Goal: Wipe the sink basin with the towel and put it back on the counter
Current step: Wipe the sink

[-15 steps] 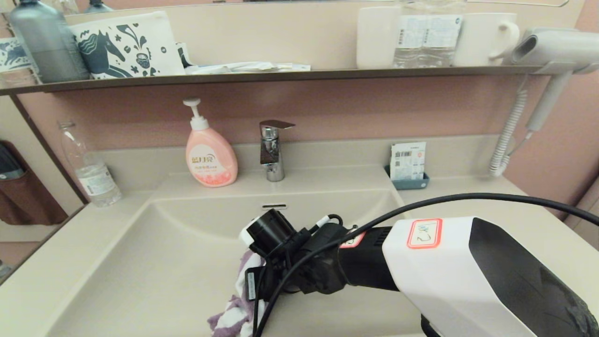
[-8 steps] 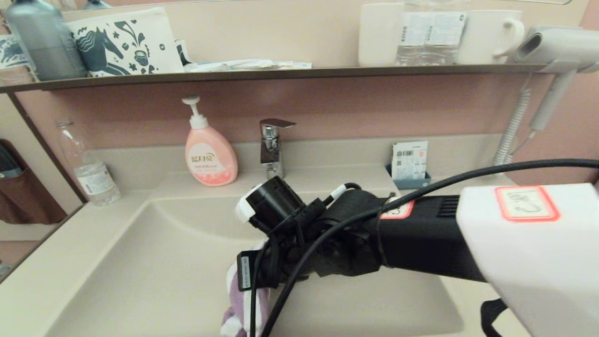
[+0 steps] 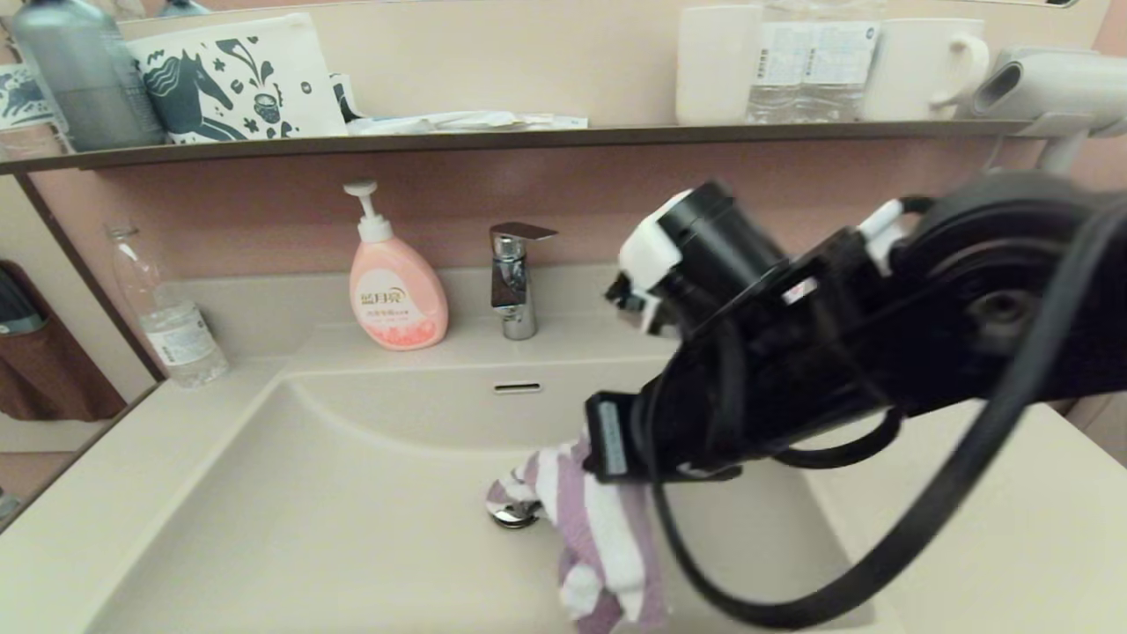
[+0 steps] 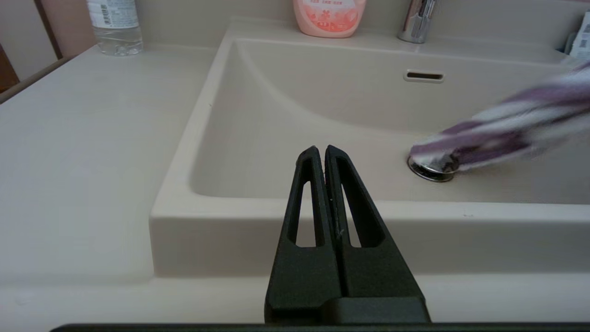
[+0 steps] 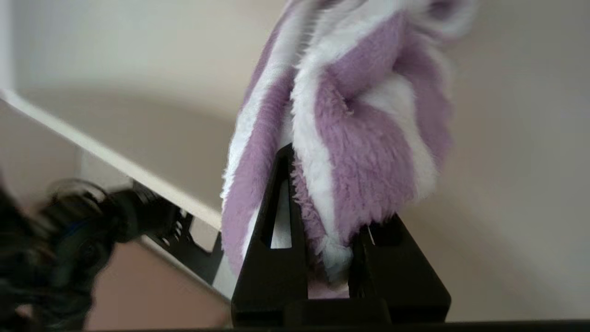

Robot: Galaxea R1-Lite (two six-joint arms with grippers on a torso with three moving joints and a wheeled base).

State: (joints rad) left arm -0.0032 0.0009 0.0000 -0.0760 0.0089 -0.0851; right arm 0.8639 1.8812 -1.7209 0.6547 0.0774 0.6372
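The purple-and-white striped towel (image 3: 599, 537) hangs from my right gripper (image 5: 325, 230), which is shut on its bunched top edge. In the head view that arm's black wrist (image 3: 748, 379) hides the fingers and stands high over the right half of the sink basin (image 3: 335, 511). The towel's (image 4: 507, 120) lower end trails beside the chrome drain plug (image 3: 515, 513). Bare counter (image 3: 1012, 528) lies to the basin's right. My left gripper (image 4: 321, 152) is shut on nothing, parked before the basin's front rim (image 4: 322, 216), out of the head view.
At the back stand a pink soap pump bottle (image 3: 394, 291), the chrome faucet (image 3: 515, 282) and a small blue tray of sachets (image 3: 769, 308). A clear water bottle (image 3: 167, 317) is on the left counter. A hair dryer (image 3: 1048, 88) hangs at the right.
My right arm has risen and swung right and back, lifting the towel off the basin's front floor. The drain plug and overflow slot have come into view.
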